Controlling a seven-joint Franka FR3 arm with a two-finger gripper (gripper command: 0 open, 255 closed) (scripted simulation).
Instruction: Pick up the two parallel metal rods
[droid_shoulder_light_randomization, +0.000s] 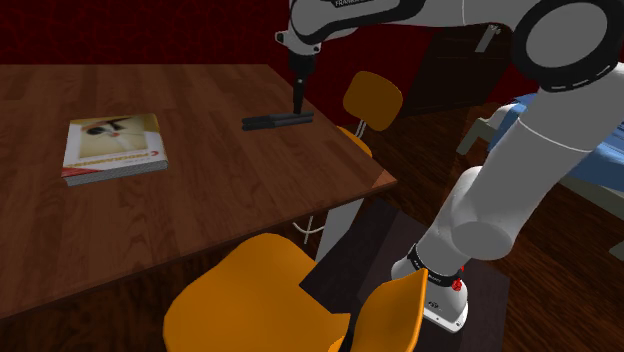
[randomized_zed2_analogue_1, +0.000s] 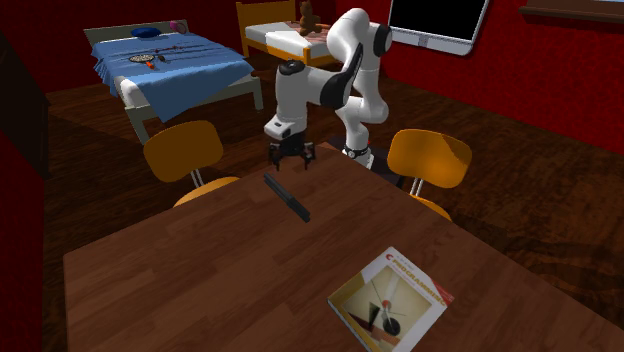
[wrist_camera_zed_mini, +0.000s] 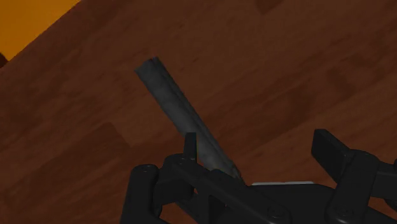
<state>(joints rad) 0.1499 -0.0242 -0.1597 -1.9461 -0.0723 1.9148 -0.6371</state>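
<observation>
Here, our tool (wrist_camera_zed_mini: 257, 145) hangs open-fingered above one end of the dark rods (wrist_camera_zed_mini: 175, 105) lying on the wooden surface (wrist_camera_zed_mini: 305, 57); we should centre them between its fingers (wrist_camera_zed_mini: 331, 149) before closing.

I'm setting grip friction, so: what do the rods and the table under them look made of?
The rods look like dull dark-grey metal: matt with faint pale streaks, though painted plastic is possible. The table looks like brown wood, showing plank seams and grain.
</observation>
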